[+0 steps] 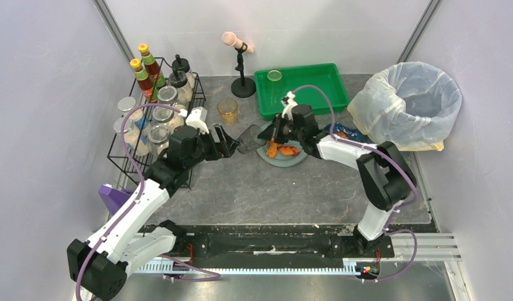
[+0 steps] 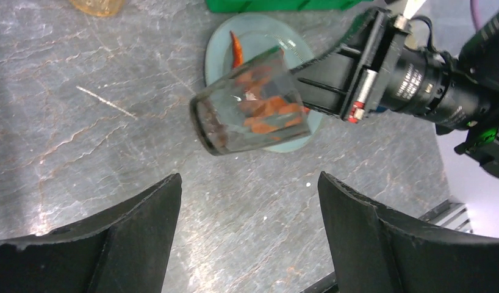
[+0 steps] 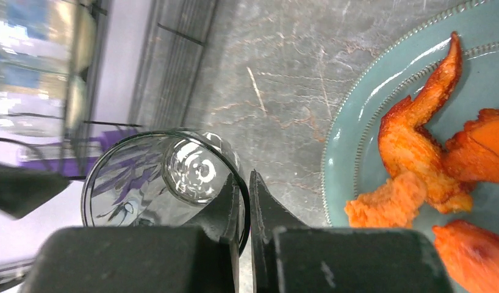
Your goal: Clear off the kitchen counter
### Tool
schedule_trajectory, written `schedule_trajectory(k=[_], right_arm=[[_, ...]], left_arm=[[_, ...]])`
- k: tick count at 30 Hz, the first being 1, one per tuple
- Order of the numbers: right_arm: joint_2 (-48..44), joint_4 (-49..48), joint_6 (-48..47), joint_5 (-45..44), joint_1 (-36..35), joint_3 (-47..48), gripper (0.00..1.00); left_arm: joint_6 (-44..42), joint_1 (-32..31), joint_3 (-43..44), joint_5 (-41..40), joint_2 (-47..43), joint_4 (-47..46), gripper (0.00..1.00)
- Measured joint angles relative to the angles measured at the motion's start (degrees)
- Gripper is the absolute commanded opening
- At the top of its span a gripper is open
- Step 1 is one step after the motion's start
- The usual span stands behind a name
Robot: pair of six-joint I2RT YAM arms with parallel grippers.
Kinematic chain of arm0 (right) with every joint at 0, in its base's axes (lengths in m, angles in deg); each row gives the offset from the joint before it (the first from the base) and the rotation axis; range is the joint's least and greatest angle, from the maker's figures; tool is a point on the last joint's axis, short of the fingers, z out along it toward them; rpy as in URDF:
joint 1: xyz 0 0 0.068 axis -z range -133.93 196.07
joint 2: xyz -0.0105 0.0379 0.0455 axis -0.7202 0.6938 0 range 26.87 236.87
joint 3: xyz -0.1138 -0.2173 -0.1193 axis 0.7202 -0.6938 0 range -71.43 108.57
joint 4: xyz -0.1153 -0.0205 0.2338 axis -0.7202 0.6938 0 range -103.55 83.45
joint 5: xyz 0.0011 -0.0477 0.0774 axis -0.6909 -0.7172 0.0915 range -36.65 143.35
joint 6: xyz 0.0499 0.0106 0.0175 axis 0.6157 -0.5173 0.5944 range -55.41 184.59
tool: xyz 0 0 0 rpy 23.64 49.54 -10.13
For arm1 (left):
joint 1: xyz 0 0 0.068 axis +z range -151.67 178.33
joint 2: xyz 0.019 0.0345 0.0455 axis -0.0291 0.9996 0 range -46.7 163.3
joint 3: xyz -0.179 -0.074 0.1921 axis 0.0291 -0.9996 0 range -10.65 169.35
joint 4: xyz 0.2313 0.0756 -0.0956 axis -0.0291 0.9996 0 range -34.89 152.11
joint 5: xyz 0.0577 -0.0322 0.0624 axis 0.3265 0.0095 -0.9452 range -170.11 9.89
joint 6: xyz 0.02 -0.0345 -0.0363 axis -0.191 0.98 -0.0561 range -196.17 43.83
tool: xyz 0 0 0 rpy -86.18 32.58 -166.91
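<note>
Above the kitchen counter [image 1: 241,188] a smoked glass tumbler [image 1: 249,138] [image 2: 253,110] [image 3: 155,177] is held tipped on its side next to a teal plate [image 1: 296,160] [image 2: 259,36] [image 3: 357,122] of orange fried pieces [image 1: 282,149] [image 3: 418,128]. My right gripper [image 1: 266,133] [image 2: 296,67] [image 3: 247,183] is shut on the tumbler's rim, with one finger inside the glass. My left gripper [image 1: 226,143] [image 2: 248,180] is open just left of the tumbler's base, with only bare counter between its fingers.
A green tray [image 1: 301,94] holding a small green cup [image 1: 275,76] stands behind the plate. An amber glass [image 1: 227,110], a microphone stand [image 1: 241,63] and a black wire rack [image 1: 153,119] of jars and bottles are at the left. A lined bin [image 1: 411,103] is at the right.
</note>
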Motion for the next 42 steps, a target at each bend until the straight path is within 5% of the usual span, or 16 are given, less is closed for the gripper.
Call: schedule_trajectory(k=[10, 23, 37, 42], right_arm=[[-15.8, -25.4, 14.3, 8.4, 8.6, -19.4, 0.0], [-23.6, -47.1, 26.9, 11.8, 10.4, -26.8, 0.0], [-25.1, -55.0, 32.0, 11.9, 10.8, -28.4, 0.0], [-25.1, -56.3, 33.3, 11.9, 11.0, -28.9, 0.0]], left_arm=[[9.7, 0.0, 0.0, 4.6, -0.7, -14.0, 0.88], [24.1, -1.7, -1.4, 15.6, 7.4, -40.7, 0.88], [30.9, -6.6, -1.3, 19.6, 14.8, -54.2, 0.87], [34.1, -7.1, -1.4, 20.5, 17.1, -59.0, 0.69]])
